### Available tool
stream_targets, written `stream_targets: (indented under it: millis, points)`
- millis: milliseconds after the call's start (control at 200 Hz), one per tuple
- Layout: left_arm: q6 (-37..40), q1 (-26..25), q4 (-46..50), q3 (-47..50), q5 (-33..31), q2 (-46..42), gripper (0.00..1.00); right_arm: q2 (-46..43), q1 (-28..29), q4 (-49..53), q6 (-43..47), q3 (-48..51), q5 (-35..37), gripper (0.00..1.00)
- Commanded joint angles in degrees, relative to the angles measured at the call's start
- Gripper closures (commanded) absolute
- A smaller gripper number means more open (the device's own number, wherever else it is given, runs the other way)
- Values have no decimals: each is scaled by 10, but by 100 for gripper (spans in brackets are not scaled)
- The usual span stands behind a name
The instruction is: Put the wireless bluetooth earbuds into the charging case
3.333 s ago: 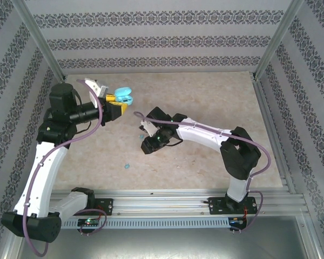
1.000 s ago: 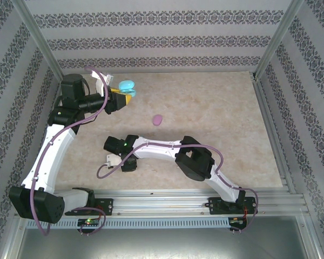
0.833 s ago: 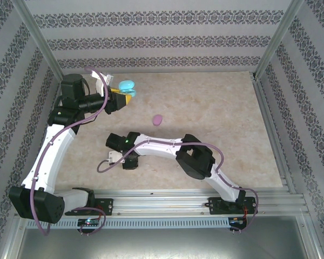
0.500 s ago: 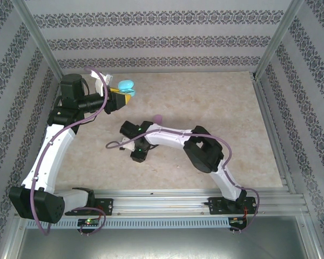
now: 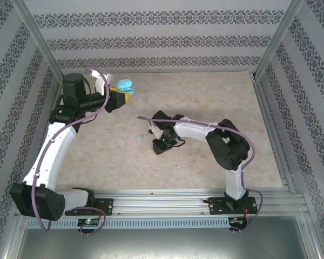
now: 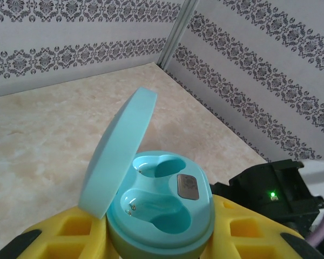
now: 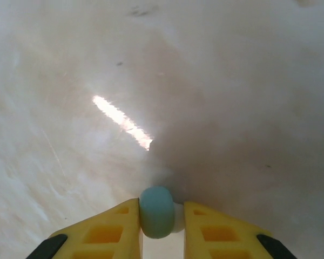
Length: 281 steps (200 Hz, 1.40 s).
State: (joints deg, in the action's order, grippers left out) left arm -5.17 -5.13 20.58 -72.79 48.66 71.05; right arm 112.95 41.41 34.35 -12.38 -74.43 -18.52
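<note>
My left gripper (image 5: 122,94) (image 6: 162,240) is shut on the light blue charging case (image 5: 125,84) (image 6: 164,202), held up at the table's back left. Its lid (image 6: 119,154) stands open and both sockets are empty. My right gripper (image 5: 162,144) (image 7: 161,216) points down over the middle of the table. In the right wrist view its yellow fingers (image 7: 105,232) are shut on a light blue earbud (image 7: 156,211), just above the tabletop. Another small light blue earbud (image 5: 141,136) lies on the table, a little left of the right gripper.
The beige marbled table (image 5: 216,102) is walled by patterned panels (image 5: 151,40) and metal posts (image 5: 38,38). The right arm's forearm (image 5: 197,128) stretches across the middle. Its black wrist with a green light (image 6: 270,194) sits just beyond the case in the left wrist view.
The right arm swung from the front left toward the middle of the table, its jaws closing a little. A pink case seen earlier is now hidden. The left arm shifted a little.
</note>
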Motion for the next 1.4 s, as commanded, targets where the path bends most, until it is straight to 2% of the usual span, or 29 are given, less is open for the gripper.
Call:
stream_targets:
  millis: [0,160,270,445,749,989,1179,1399]
  points:
    - [9,7,-13,-11,-6,-3,93,-17,-42,-18,-111,21,-20,78]
    - [7,7,-14,-4,-6,-4,93,-25,-85,6,-180,18,-13,73]
    - [7,7,-16,1,-5,-4,93,-29,-91,35,-182,3,5,62]
    - [6,8,-19,4,-3,-2,93,-35,-97,66,-181,-17,10,56]
    - [10,8,-19,10,8,1,93,-64,-106,106,-175,-38,23,54]
    - [18,8,-17,18,13,1,93,-9,-117,101,-172,-45,25,55]
    - [24,7,-9,27,14,-5,93,19,-98,151,-142,-76,118,49]
    - [8,7,-27,57,26,-12,93,21,-96,158,-142,-80,124,49]
